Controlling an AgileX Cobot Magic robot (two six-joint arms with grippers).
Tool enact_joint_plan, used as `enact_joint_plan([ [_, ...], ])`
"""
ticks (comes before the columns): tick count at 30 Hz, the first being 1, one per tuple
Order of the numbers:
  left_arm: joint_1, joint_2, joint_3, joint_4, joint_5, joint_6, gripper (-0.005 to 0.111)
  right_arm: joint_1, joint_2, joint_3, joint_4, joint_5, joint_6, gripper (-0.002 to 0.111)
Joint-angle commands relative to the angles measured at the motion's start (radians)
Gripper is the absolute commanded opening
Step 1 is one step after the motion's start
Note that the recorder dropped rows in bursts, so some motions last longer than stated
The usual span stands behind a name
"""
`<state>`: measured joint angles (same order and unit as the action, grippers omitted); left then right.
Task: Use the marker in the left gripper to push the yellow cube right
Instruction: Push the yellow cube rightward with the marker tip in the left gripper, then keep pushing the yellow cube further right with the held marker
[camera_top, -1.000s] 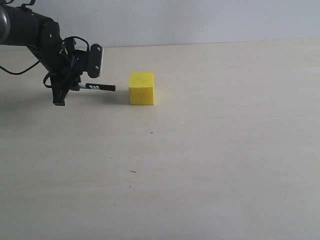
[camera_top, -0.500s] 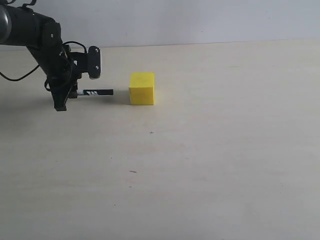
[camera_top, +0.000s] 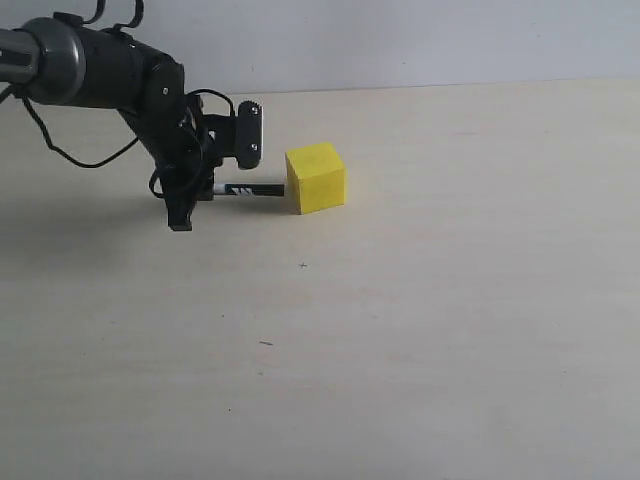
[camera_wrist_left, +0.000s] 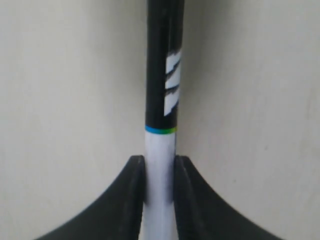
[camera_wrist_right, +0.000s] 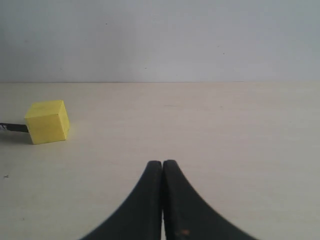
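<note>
The marker (camera_top: 252, 189) lay level just above the table (camera_top: 420, 330); its black cap end met the yellow cube (camera_top: 316, 177) low on the face turned toward the left tool (camera_top: 195, 195), with no gap visible in the exterior view; the cube sat flat on the table, turned slightly askew. The left tool stood beside the cube on the marker's far end; in its wrist view the left tool (camera_wrist_left: 160, 167) was clamped narrowly on the white barrel of the marker (camera_wrist_left: 161, 100), just behind the coloured band. The right tool (camera_wrist_right: 162, 167) hung well apart from the cube (camera_wrist_right: 47, 121), its two fingers pressed together on nothing.
</note>
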<state>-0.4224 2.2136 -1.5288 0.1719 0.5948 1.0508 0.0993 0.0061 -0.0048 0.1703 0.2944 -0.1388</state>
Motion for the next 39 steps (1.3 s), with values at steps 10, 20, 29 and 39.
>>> enact_joint_plan([
  [10,-0.026,0.006,-0.010,-0.006,-0.079,-0.027,0.000,-0.006,-0.006,0.005,0.004,-0.008,-0.007,0.000],
  [20,-0.032,-0.008,-0.021,0.000,-0.048,-0.050,0.000,-0.006,-0.006,0.005,0.004,-0.008,-0.007,0.000],
  [29,-0.043,0.029,-0.049,0.000,-0.126,-0.061,0.000,-0.006,-0.006,0.005,0.004,-0.008,-0.007,0.000],
  [39,-0.118,0.053,-0.114,0.002,-0.041,-0.096,0.000,-0.006,-0.006,0.005,0.004,-0.008,-0.007,0.000],
])
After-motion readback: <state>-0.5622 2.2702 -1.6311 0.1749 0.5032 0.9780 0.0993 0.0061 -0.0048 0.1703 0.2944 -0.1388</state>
